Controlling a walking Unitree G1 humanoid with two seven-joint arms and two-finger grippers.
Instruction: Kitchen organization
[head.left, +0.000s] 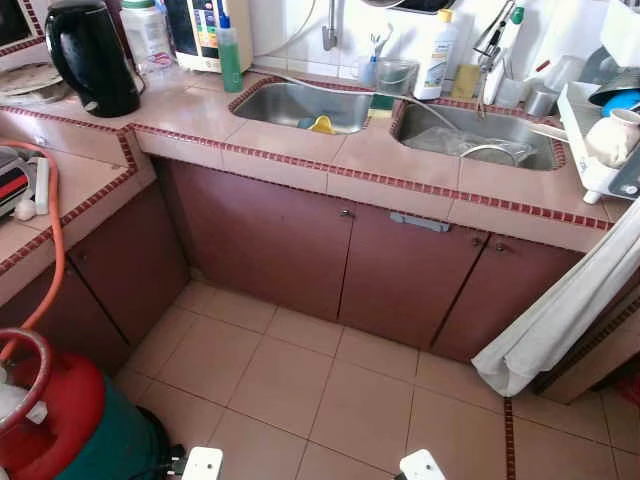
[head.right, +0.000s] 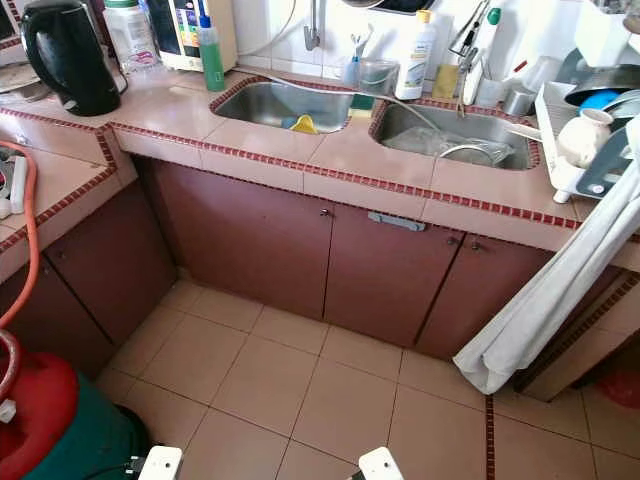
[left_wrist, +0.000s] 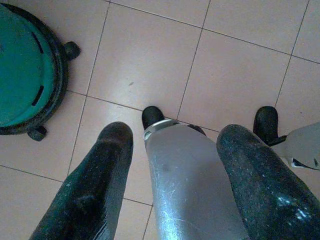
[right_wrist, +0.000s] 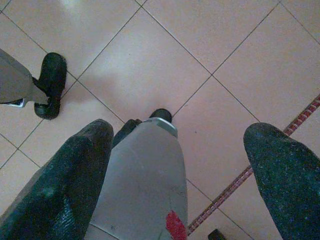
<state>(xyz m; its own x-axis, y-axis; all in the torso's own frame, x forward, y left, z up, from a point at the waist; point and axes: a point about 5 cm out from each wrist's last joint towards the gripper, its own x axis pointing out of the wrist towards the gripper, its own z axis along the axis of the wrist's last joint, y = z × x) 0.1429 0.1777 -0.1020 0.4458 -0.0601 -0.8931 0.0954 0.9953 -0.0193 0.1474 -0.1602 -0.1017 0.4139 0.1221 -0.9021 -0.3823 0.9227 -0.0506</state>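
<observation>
We found a tiled counter (head.left: 300, 140) with two steel sinks set into it. The left sink (head.left: 300, 105) held a small yellow item (head.left: 322, 125); the right sink (head.left: 480, 135) held clear plastic and a wire item, which we could not identify further. A black electric kettle (head.left: 90, 55) stood on the counter's left end, with a green bottle (head.left: 230, 55) just beside the left sink's back corner. A white bottle (head.left: 437, 55) stood against the wall between the sinks. A dish rack (head.left: 600, 130) with crockery sat at the far right, and a white cloth (head.left: 560, 310) hung down past the brown cabinet doors (head.left: 300, 240).

A red gas cylinder (head.left: 50, 415) with an orange hose (head.left: 55, 250) stood on the floor at lower left.

Both arms hung idle over the floor tiles (left_wrist: 150, 60). We noted the left gripper (left_wrist: 172, 135) released, fingers apart and empty, near a green round base (left_wrist: 25, 70). The right gripper (right_wrist: 182, 135) was likewise spread and empty.
</observation>
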